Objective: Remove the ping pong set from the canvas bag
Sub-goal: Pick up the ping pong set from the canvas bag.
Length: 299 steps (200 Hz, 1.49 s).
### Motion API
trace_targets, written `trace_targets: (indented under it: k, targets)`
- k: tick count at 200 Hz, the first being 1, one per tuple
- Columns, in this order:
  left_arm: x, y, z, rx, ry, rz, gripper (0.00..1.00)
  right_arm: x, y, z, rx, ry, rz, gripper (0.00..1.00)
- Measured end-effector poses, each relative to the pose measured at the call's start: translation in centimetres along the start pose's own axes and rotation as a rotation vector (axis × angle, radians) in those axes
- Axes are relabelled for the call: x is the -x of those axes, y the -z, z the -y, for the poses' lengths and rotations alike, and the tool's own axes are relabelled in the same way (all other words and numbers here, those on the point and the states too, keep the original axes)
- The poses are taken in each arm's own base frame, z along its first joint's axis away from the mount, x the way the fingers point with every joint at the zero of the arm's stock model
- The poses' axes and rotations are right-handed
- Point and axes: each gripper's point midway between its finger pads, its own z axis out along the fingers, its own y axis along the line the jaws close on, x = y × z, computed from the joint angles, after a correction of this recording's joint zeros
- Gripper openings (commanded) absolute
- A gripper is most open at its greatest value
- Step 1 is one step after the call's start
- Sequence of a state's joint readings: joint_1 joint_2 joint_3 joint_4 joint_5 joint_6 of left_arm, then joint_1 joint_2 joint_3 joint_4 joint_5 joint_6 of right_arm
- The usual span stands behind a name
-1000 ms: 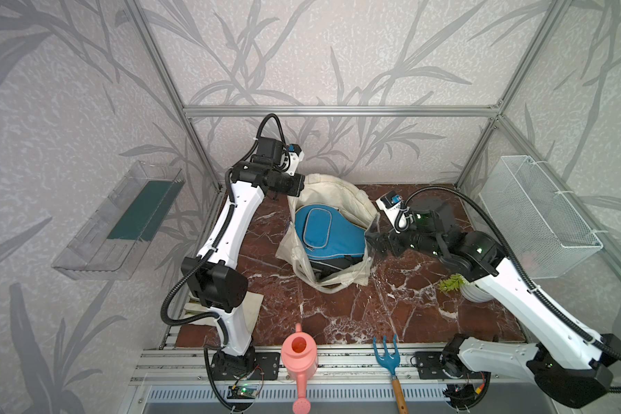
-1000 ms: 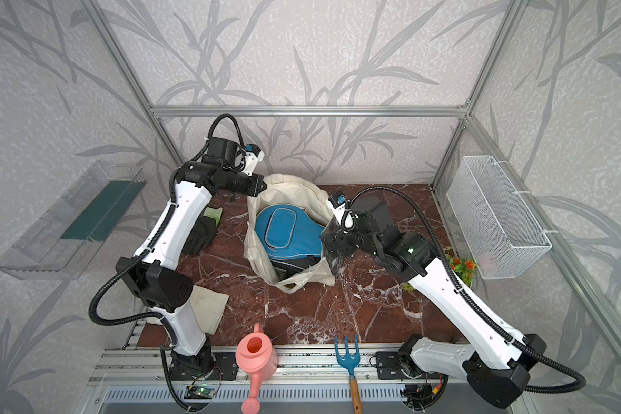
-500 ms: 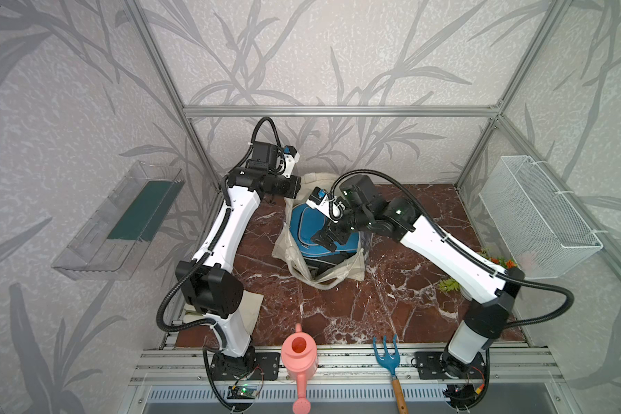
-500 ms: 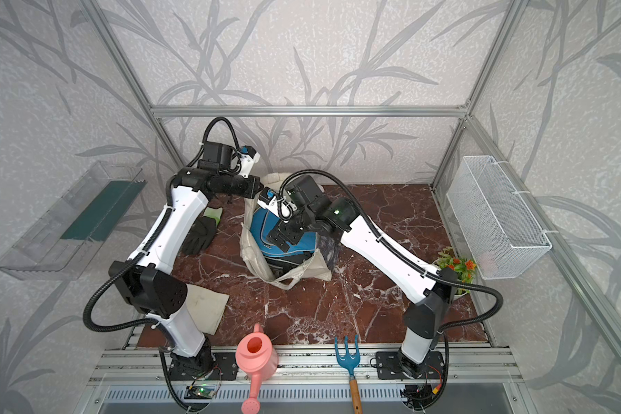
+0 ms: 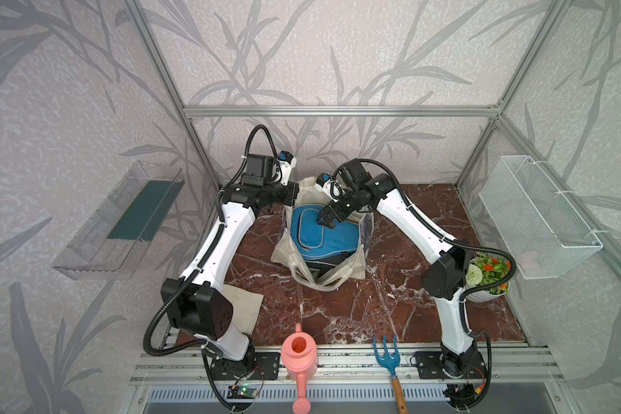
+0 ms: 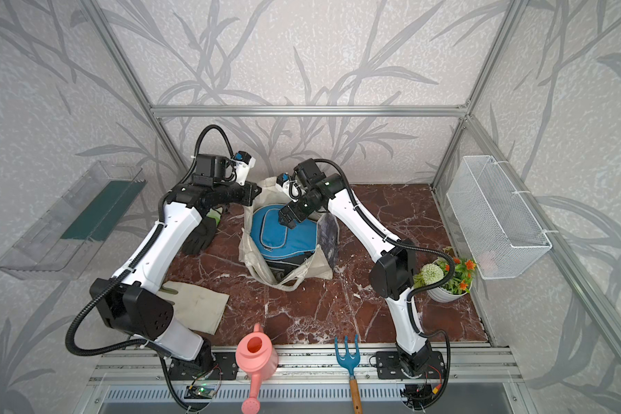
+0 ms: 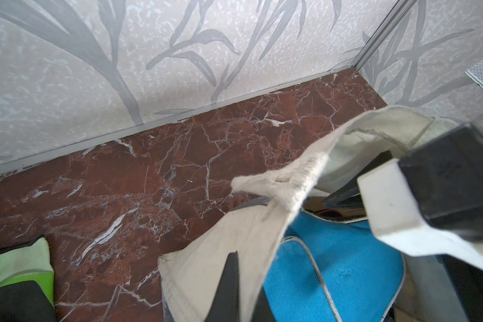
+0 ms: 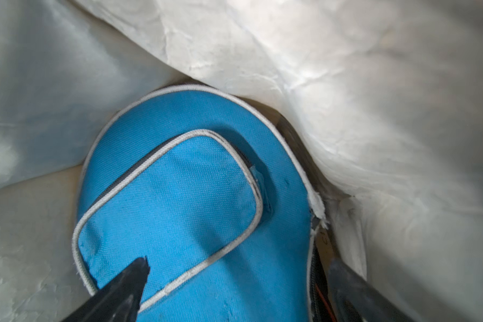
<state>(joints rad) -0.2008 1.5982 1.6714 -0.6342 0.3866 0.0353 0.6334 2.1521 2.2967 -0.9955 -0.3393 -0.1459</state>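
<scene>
The cream canvas bag (image 5: 341, 277) (image 6: 294, 277) lies in the middle of the table with its mouth held wide. A blue paddle case (image 5: 323, 236) (image 6: 284, 238) of the ping pong set fills the opening, and a black case (image 5: 321, 264) shows beneath it. My left gripper (image 5: 294, 193) (image 6: 255, 191) (image 7: 246, 295) is shut on the bag's rim cloth (image 7: 221, 251) at the back left. My right gripper (image 5: 325, 220) (image 6: 287, 219) (image 8: 239, 263) is open inside the bag's mouth, just over the blue case (image 8: 193, 195). One finger hangs over the case's face, the other past its edge.
A pink watering can (image 5: 299, 355) and a blue garden fork (image 5: 386, 353) lie at the front rail. A flower pot (image 5: 488, 276) stands at the right below a wire basket (image 5: 538, 218). A beige cloth (image 6: 198, 308) and a dark glove (image 6: 201, 236) lie left of the bag.
My right arm swung from beside the bag's right side into its mouth, over the blue case, jaws still open. My left gripper kept hold of the rim and drew it slightly left and toward the front.
</scene>
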Motion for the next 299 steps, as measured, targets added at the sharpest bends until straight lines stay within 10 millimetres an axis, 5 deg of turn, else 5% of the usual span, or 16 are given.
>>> trace_targets:
  k: [72,140,226,299]
  targets:
    - [-0.1,-0.7,0.5,-0.052,-0.025,0.033,0.0,-2.9,-2.7,0.8,0.047,-0.071,-0.096,0.99]
    - [-1.0,-1.5,0.8,-0.095,-0.033,0.028,0.0,-3.5,-4.1,2.0,0.13,-0.114,-0.055,0.99]
    - [-0.9,-1.4,1.4,-0.129,-0.049,0.036,0.0,-4.0,-2.0,2.8,0.025,-0.071,-0.039,0.99]
    - [-1.0,-1.4,2.1,-0.173,-0.072,0.036,0.0,-3.0,-2.3,3.9,-0.03,-0.039,0.006,0.99]
